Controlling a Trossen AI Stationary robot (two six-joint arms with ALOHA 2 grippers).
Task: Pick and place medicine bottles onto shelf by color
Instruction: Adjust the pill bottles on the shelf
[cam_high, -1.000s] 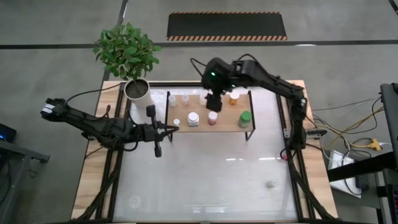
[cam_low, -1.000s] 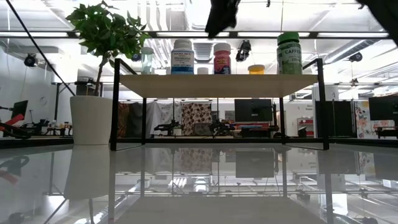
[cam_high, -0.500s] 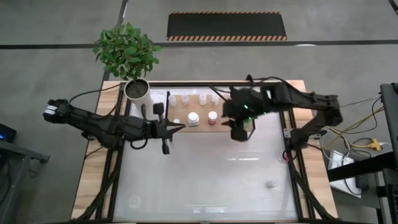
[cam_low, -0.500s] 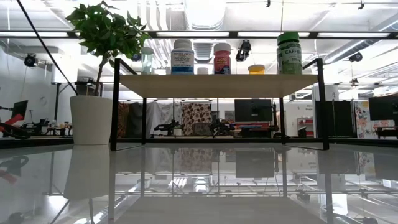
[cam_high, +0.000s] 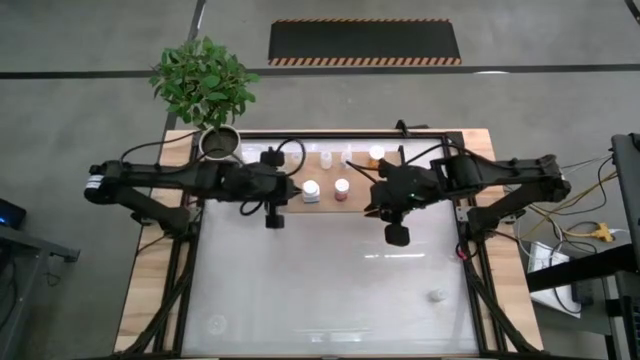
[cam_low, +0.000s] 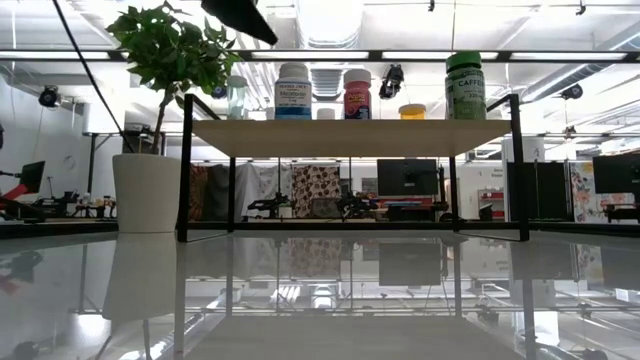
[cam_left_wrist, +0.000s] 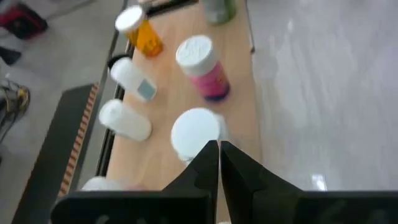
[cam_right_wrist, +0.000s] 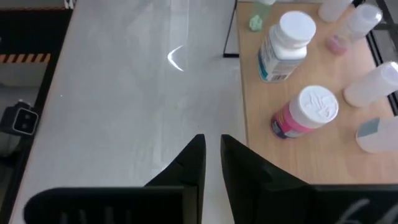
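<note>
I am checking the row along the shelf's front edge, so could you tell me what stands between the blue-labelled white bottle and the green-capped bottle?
In the low view, a pink-labelled bottle stands between the blue-labelled white bottle and the green-capped bottle on the shelf, with an orange bottle farther back.

Green-capped bottle (cam_low: 465, 86) on the shelf (cam_low: 350, 135) — label reads "CAFFI…" (the rest unreadable).

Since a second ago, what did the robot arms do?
The right gripper left the shelf and swung out over the table, holding nothing. The left gripper slid toward the shelf, fingers together. The medicine bottles stayed put.
</note>
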